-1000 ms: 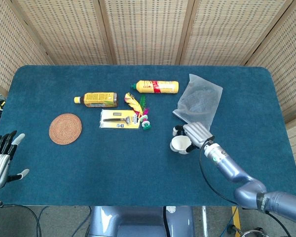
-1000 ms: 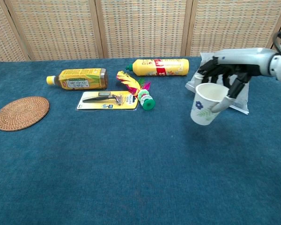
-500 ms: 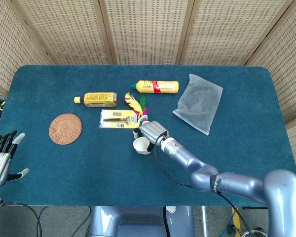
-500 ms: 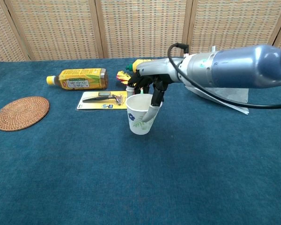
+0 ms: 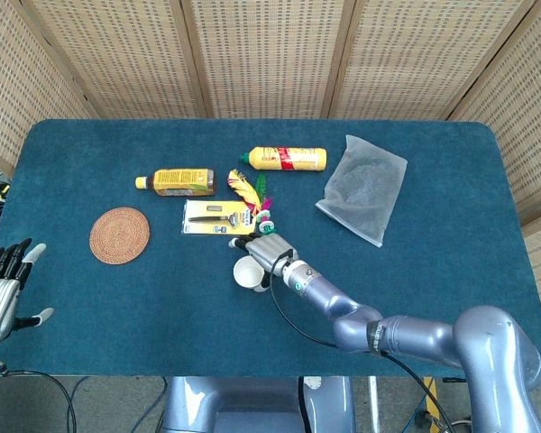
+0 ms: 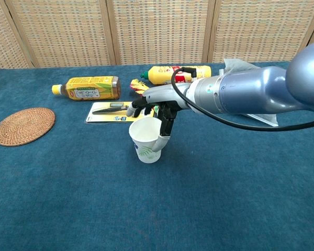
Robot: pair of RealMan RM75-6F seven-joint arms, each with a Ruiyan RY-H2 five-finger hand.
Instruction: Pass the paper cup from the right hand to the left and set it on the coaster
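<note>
Right robot hand (image 6: 156, 113) lets go of paper cup (image 6: 145, 139) mid-frame; left robot hand (image 5: 4, 287) open lower left, thin rim could buckle at handover.

Open blue cloth is seen between the paper cup (image 6: 145, 139), being released by the right hand (image 6: 156, 110), and the coaster (image 6: 23, 125). The path is bordered behind by the razor card (image 6: 118, 111) and yellow bottle (image 6: 87, 87). The left hand (image 5: 2, 289) is kept at the table's near-left edge.
</note>
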